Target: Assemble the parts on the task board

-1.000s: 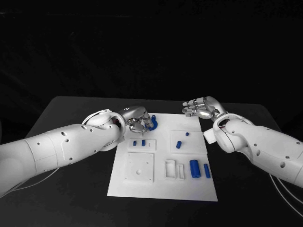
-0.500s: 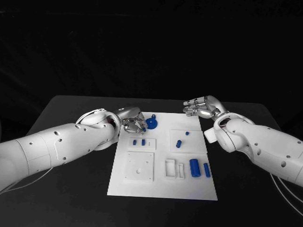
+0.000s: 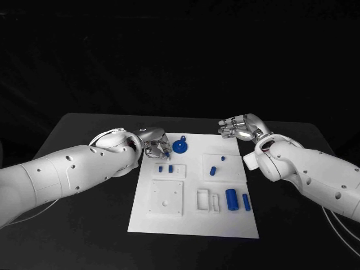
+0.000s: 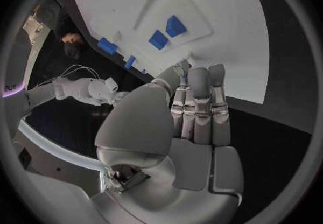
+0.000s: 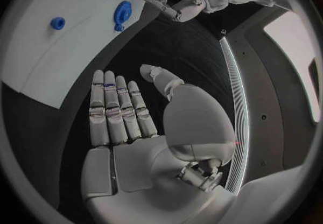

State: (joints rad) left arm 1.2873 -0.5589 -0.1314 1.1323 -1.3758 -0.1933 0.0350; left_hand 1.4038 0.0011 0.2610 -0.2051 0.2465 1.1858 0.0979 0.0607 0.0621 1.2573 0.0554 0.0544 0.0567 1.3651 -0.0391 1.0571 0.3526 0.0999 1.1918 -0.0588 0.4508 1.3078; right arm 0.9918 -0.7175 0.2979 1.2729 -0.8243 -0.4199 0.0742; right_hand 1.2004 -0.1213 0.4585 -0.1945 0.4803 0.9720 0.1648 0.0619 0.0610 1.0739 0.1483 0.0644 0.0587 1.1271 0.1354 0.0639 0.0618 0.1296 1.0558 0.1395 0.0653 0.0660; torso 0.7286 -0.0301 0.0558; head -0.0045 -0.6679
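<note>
White is the board (image 3: 229, 225) I am working over, lying in the middle of the black table (image 3: 82, 129). I am holding my left hand (image 3: 154, 144) just off the board's far left corner, its fingers (image 4: 199, 106) curled nearly shut round a small blue part. The blue disc-shaped part (image 3: 180, 146) is resting on the board just beside that hand, apart from my fingers as far as I can tell. My right hand (image 3: 238, 128) is hanging beyond the board's far right corner, flat and empty, its fingers (image 5: 116, 106) side by side.

The other parts are waiting on the board: 2 small blue blocks (image 3: 165, 169) beside each other near the left edge, a small blue peg (image 3: 213, 170) towards the middle, and 2 blue cylinders (image 3: 237, 200) near the right edge, next to a white slot (image 3: 203, 200).

I am judging that the disc is now set down and I am in the middle of a step, with most of the assembly not yet done. The next move is calling for me to set down the small blue part I am holding and let it go cleanly; the small blocks are lying so close together that I am likely to nudge the neighbour.
</note>
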